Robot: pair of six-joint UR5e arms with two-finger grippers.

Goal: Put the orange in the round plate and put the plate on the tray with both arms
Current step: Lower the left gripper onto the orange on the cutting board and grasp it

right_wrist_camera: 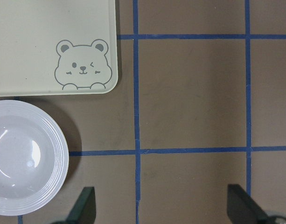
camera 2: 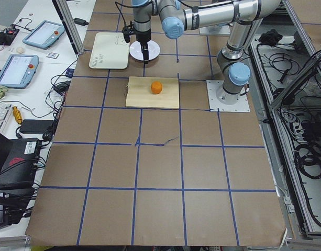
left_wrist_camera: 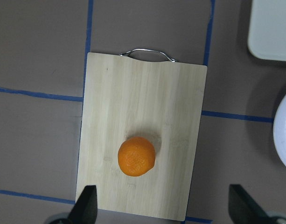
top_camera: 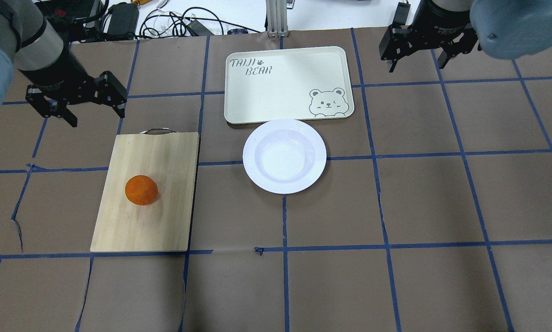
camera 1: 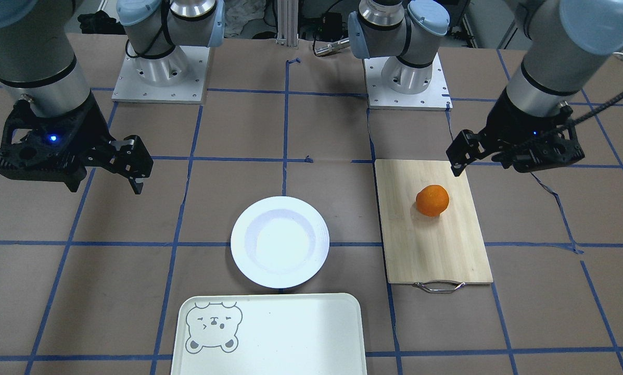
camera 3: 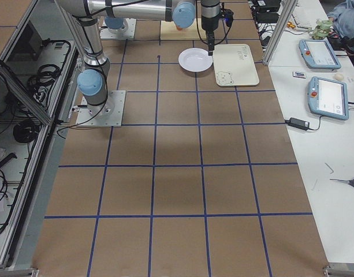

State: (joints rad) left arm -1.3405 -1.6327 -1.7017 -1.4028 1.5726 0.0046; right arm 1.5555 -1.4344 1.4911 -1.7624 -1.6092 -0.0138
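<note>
The orange rests near the middle of a wooden cutting board. At the table's centre lies the empty white round plate, its far rim close to the cream tray with the bear face. My left gripper hovers open high above the board, holding nothing. Over bare table to the right of the tray, my right gripper is open and empty too.
The cutting board has a metal handle on its far short edge. Brown paper with blue tape lines covers the table. Cables and boxes lie beyond the far edge. Both arm bases stand at the robot's side.
</note>
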